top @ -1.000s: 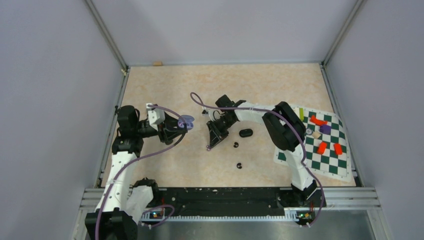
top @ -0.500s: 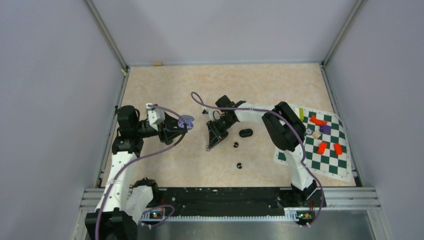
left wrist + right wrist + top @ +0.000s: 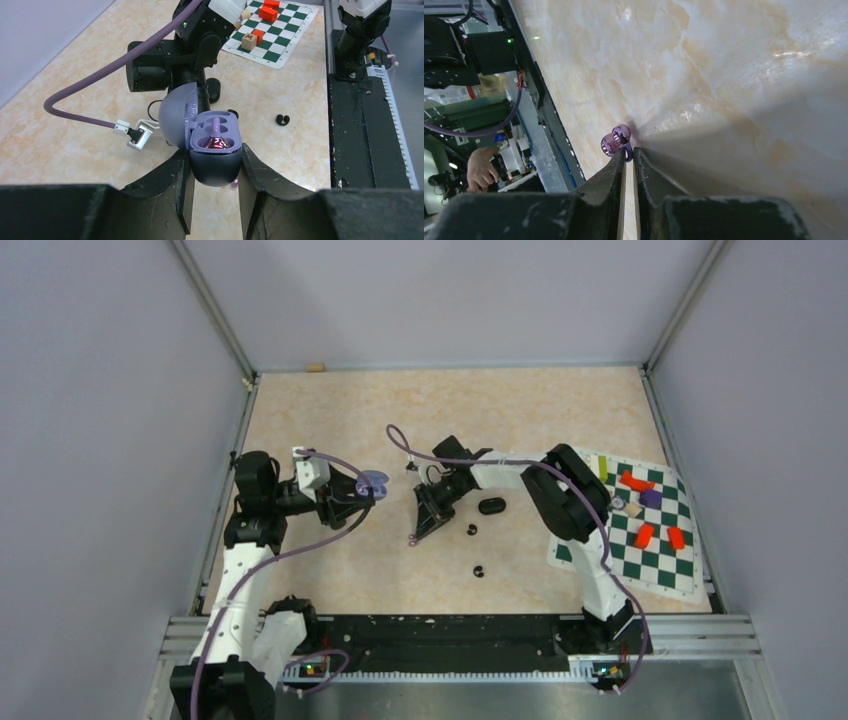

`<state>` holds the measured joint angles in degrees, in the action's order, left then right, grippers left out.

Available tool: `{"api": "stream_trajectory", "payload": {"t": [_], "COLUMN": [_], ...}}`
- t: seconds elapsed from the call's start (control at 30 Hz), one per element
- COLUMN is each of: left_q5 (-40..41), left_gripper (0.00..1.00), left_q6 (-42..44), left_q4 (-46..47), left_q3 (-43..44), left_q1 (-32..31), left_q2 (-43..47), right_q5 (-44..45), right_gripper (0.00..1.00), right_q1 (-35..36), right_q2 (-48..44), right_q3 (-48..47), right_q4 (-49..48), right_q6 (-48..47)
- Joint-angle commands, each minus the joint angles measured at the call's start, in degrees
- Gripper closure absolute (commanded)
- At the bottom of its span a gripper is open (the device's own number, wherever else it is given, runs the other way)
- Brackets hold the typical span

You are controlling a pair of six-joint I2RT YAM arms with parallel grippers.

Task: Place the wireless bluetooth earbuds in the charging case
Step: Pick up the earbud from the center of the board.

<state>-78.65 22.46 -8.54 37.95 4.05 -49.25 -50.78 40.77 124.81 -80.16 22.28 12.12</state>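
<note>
My left gripper [image 3: 215, 156] is shut on the sides of a purple charging case [image 3: 216, 167], held above the table with its lid [image 3: 175, 117] open. One glossy purple earbud [image 3: 216, 143] sits in a well of the case. In the top view this case [image 3: 372, 480] hangs left of centre. My right gripper [image 3: 629, 152] points down at the table, its tips pinching the thin band of a second purple earbud [image 3: 616, 141] that rests on the surface. In the top view the right gripper [image 3: 413, 538] is a short way right of the case.
A shut black case [image 3: 491, 506] lies just right of the right gripper. Two black earbuds [image 3: 472, 530] [image 3: 479, 570] lie nearer the front. A green checkered mat [image 3: 660, 570] with red, purple and tan blocks is at the right edge.
The right gripper's fingers have narrowed onto the purple earbud and its tip has shifted slightly left. The left arm and its case have not moved.
</note>
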Motion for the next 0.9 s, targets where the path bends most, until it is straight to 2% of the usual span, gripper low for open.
{"api": "stream_trajectory", "payload": {"t": [0.0,0.23,0.87], "left_q5": [-1.7,-1.8,-2.2], "left_gripper": [1.00,1.00,1.00], "left_q6": [0.6,0.6,0.5], "left_q4": [1.9,1.9,1.9], "left_q3": [0.0,0.0,0.1], "left_q1": [0.4,0.4,0.0], "left_q2": [0.4,0.1,-0.3], "right_q5": [-1.5,-4.3,6.1], "right_gripper": [0.92,0.96,0.96], "right_q1": [-0.3,-4.0,-6.7], "right_q2": [-0.8,-4.2,-21.7], "right_q3": [1.7,2.9,2.6], "right_q4": [-4.4,-7.3,-2.4], "right_q6": [2.2,4.1,-8.8]}}
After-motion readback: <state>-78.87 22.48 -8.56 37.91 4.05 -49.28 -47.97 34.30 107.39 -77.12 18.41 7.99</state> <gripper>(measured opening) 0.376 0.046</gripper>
